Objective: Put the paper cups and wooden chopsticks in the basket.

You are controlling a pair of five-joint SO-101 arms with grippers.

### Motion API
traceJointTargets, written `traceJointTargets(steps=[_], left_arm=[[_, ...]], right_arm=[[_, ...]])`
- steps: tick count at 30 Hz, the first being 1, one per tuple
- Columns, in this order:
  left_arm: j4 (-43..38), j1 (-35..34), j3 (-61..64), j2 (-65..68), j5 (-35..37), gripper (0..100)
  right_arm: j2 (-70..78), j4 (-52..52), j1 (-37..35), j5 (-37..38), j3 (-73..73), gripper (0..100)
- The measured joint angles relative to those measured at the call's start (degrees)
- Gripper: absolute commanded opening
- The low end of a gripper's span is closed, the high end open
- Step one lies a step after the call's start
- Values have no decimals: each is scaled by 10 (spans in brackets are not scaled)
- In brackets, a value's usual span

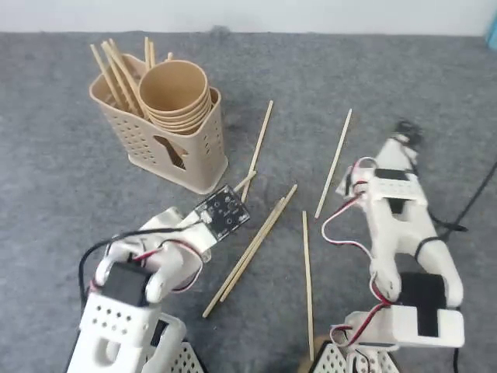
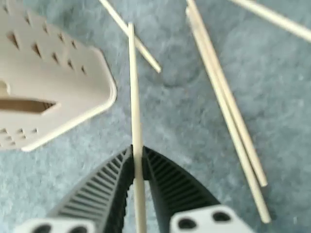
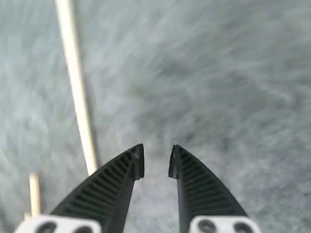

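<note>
The beige perforated basket point(image 1: 198, 159) stands at the back left, holding stacked paper cups point(image 1: 175, 89) and several chopsticks point(image 1: 116, 74). Loose wooden chopsticks lie on the carpet: one point(image 1: 260, 144) by the basket, one point(image 1: 334, 163) farther right, a pair point(image 1: 256, 249) in the middle and a single one point(image 1: 307, 264). My left gripper point(image 2: 138, 153) is shut on a chopstick point(image 2: 133, 97) whose far end points past the basket's corner point(image 2: 73, 92). My right gripper point(image 3: 155, 160) hangs narrowly open over bare carpet, a chopstick point(image 3: 75, 82) beside it.
Grey carpet covers the whole table. The left arm's wrist board point(image 1: 224, 211) sits just in front of the basket. The right arm point(image 1: 400, 210) stretches along the right side, with cables trailing off it.
</note>
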Motion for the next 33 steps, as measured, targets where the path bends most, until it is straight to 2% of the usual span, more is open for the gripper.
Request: traceJointTargets(steps=[10, 14, 17, 21, 24, 27, 33], left_arm=[[21, -54, 8, -218, -1, 12], [55, -53, -41, -330, 40, 12], [55, -53, -72, -338, 60, 13], [42, -61, -69, -306, 65, 45], [7, -69, -35, -247, 77, 136], [-48, -71, 7, -168, 120, 209], [-185, -71, 41, 22, 185, 201]], right_arm=[[0, -22, 12, -24, 0, 93], [0, -22, 12, -24, 0, 93], [0, -22, 12, -24, 0, 93], [0, -22, 12, -24, 0, 93], [0, -22, 12, -24, 0, 93], [0, -22, 12, -24, 0, 93], [0, -22, 12, -24, 0, 93]])
